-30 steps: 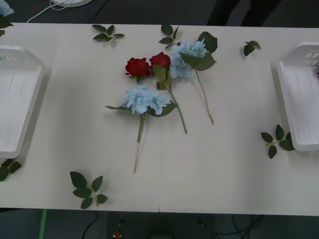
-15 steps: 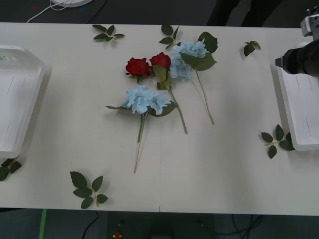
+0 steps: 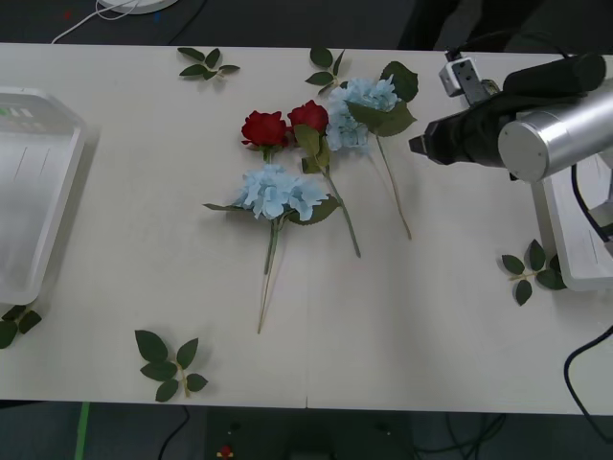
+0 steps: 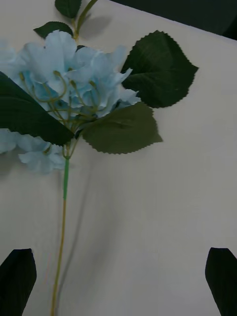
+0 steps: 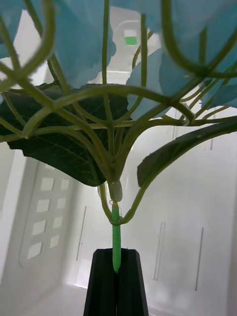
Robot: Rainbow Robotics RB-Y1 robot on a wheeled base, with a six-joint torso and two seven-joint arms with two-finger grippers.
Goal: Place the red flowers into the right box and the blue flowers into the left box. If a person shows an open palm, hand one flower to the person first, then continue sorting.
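Two red flowers [image 3: 264, 127] [image 3: 308, 115] lie side by side at the table's middle. One blue flower [image 3: 278, 192] lies just in front of them, another blue flower [image 3: 362, 107] to their right. My right gripper [image 3: 419, 146] hovers just right of that far blue flower [image 4: 74, 94], black fingers [image 4: 17, 281] open and its stem between them below. My left gripper [image 5: 117, 281] is shut on the green stem of a third blue flower [image 5: 79, 54], held over the white floor of the left box [image 5: 197, 207]. The left box [image 3: 29, 192] and right box [image 3: 575, 230] sit at the table's ends.
Loose green leaf sprigs lie scattered: two at the back [image 3: 206, 62] [image 3: 328, 67], one at the back right [image 3: 484, 91], one beside the right box [image 3: 532, 268], one at the front left [image 3: 170, 364]. A cable [image 3: 96, 14] runs behind the table.
My right arm has swept in from the right, over the right box, to just beside the far blue flower. The flowers on the table have not moved.
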